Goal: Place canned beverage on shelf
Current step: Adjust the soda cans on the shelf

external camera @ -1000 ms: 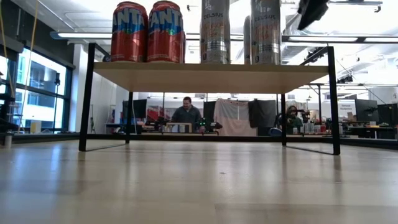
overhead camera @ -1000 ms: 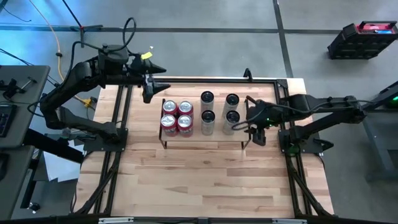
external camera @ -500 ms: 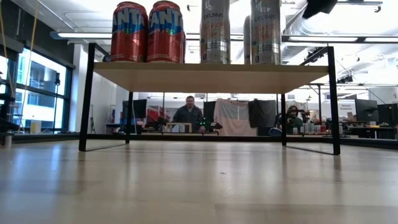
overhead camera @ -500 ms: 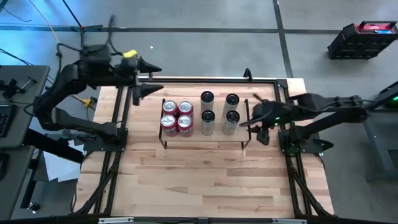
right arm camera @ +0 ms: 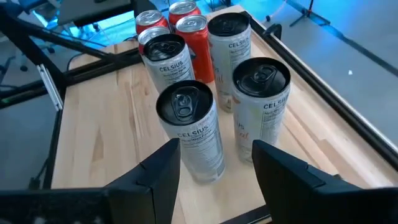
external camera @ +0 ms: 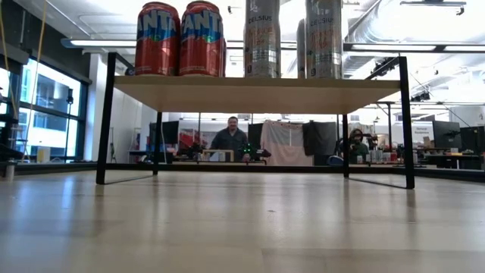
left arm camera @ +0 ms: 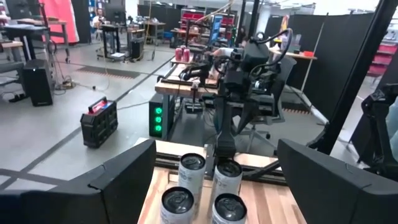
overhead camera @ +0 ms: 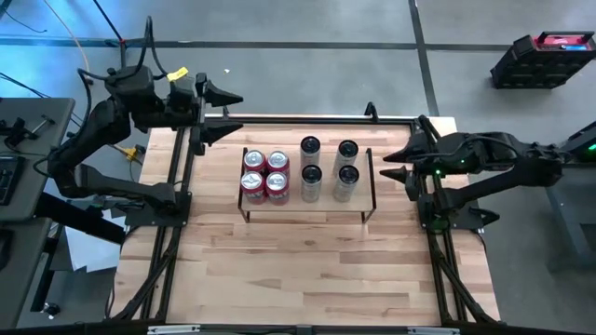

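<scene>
Table edges [overhead camera: 307, 270] — both tools [overhead camera: 223, 113] open, empty

- You have the shelf [overhead camera: 307, 207] standing on the table [overhead camera: 307, 270], nearer its far edge.
- On the shelf's left end sit four short cans [overhead camera: 264, 174] in a tight two-by-two block, touching.
- To their right stand four tall cans [overhead camera: 329, 169], two by two, with gaps between them.
- The left gripper [overhead camera: 226, 115] sits beyond the shelf's far left corner; the right gripper [overhead camera: 399, 161] lies just off its right end.
</scene>
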`<control>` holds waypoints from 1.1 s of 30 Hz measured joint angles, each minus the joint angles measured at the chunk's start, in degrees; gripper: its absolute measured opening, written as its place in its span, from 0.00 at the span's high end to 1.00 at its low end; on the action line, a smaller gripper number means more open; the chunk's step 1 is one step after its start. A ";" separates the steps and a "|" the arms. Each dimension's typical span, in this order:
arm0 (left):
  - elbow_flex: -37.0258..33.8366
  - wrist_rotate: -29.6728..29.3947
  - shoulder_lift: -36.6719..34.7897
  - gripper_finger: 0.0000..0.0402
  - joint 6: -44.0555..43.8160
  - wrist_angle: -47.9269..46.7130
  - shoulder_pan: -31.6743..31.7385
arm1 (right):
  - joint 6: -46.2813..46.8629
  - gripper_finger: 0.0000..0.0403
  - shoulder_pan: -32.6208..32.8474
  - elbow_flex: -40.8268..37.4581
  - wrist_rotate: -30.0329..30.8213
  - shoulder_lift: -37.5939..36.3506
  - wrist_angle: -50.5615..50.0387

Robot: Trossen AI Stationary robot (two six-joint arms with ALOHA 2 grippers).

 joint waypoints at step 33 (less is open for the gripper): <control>-0.02 -3.38 1.40 0.19 2.06 2.62 -0.02 | -0.98 0.54 0.00 0.00 -0.35 -0.05 -0.02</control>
